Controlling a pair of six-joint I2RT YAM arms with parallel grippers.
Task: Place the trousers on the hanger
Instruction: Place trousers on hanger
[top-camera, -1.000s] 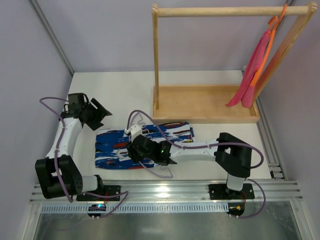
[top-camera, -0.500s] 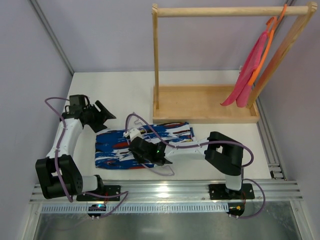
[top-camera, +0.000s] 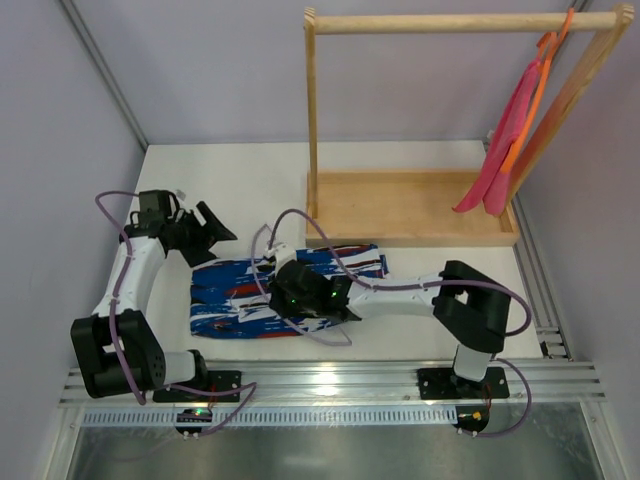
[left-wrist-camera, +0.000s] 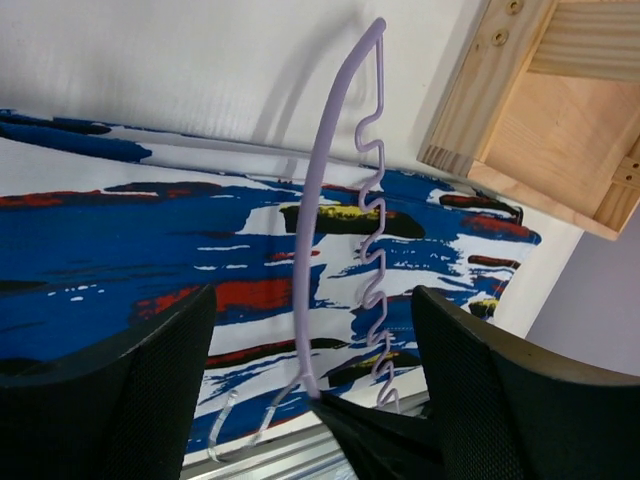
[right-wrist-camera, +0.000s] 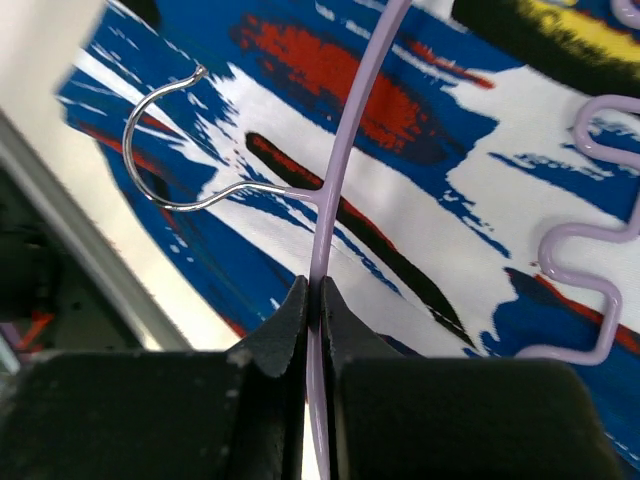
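Two arms are attending one pair of royal blue soft fabric trousers (top-camera: 225, 300) patched in white, red, black and yellow. The pair is lying flat on the white table (top-camera: 230, 180), just in front of the pale wooden rack (top-camera: 410, 238).

Item: thin pale lavender plastic hanger (right-wrist-camera: 333, 170), wavy lower bar, silver metal hook. It is sitting over the middle of the trousers; whether it is touching the cloth cannot be told.

Item: right gripper (right-wrist-camera: 312, 290), fingers pinching tight on the hanger's shoulder just below the hook.

Item: left gripper (top-camera: 208, 228), jaws spread wide and carrying nothing, hovering at the far left edge of the trousers and facing the hanger.

Change over the last second: the left gripper is edging rightward to the cloth's border, while the right gripper is sliding the hanger slightly rightward along the trousers.

Reading: the arms are probably lining up a fabric pickup. No part of the trousers is over the bar yet.
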